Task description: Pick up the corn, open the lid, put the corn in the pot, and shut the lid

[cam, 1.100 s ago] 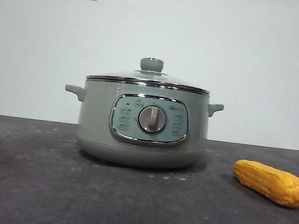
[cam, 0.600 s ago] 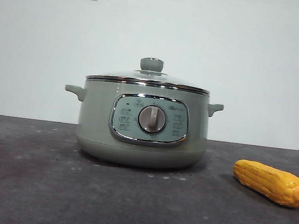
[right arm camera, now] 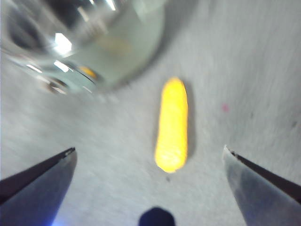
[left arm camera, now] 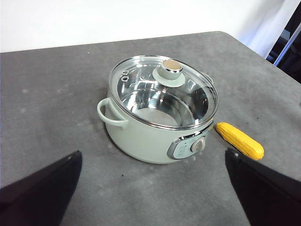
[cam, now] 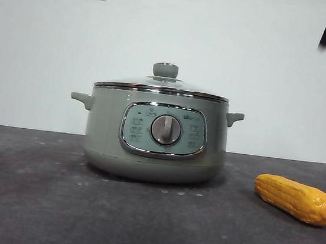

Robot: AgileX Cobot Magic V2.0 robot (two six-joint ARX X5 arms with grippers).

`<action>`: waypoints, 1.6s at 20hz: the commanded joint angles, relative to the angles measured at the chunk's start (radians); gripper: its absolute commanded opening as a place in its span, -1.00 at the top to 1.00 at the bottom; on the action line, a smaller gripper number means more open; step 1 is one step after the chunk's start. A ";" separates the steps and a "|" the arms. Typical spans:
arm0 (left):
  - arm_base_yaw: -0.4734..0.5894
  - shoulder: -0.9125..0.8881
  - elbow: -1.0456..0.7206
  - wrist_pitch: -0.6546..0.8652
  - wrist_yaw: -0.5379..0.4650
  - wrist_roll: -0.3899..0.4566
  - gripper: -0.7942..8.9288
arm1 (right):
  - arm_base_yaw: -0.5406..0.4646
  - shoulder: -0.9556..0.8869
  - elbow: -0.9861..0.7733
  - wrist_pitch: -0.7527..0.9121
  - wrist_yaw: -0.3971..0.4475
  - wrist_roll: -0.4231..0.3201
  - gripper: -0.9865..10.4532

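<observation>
So the right gripper (right arm camera: 149, 188) has just dropped in from up top, jaws wide open above the corn (cam: 294, 199) lying beside the lidded pot (cam: 156, 134), meaning the pickup's about to start.

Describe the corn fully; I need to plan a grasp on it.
The corn is a glossy yellow-orange cob with rows of kernels, tapered at one end. It lies flat on the dark grey table beside the pot, apart from it. Nothing grips it; the right gripper hovers above it, jaws open.
</observation>
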 commanded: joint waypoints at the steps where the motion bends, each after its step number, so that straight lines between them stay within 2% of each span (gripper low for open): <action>1: -0.003 -0.001 0.002 -0.005 0.003 0.006 -0.37 | 0.036 0.126 0.001 0.020 0.043 -0.003 -0.11; 5: -0.003 0.002 0.002 -0.017 0.002 0.006 -0.37 | 0.096 0.323 0.001 0.072 0.111 -0.003 -0.10; 10: -0.003 0.012 0.002 -0.019 0.002 0.006 -0.37 | 0.162 0.471 0.001 0.093 0.194 -0.001 -0.09; 13: -0.003 0.018 0.002 -0.018 -0.001 0.006 -0.37 | 0.192 0.517 0.000 0.106 0.218 0.026 0.14; 15: -0.003 0.021 0.002 -0.019 -0.001 0.006 -0.37 | 0.200 0.524 -0.002 0.122 0.234 0.049 0.23; 18: -0.003 0.027 0.002 -0.020 -0.001 0.006 -0.37 | 0.200 0.524 -0.002 0.124 0.244 0.050 0.52; 21: -0.003 0.031 0.002 -0.021 0.000 0.006 -0.37 | 0.200 0.524 -0.002 0.124 0.247 0.050 0.63; 23: -0.003 0.034 0.002 -0.021 0.000 0.006 -0.37 | 0.200 0.524 -0.002 0.125 0.247 0.050 0.86; 28: -0.004 0.042 0.002 -0.018 0.000 0.006 -0.37 | 0.200 0.504 -0.001 0.124 0.252 0.039 0.85; 32: -0.021 0.078 0.005 -0.008 0.000 0.006 -0.37 | 0.200 0.360 -0.001 0.091 0.251 0.039 0.85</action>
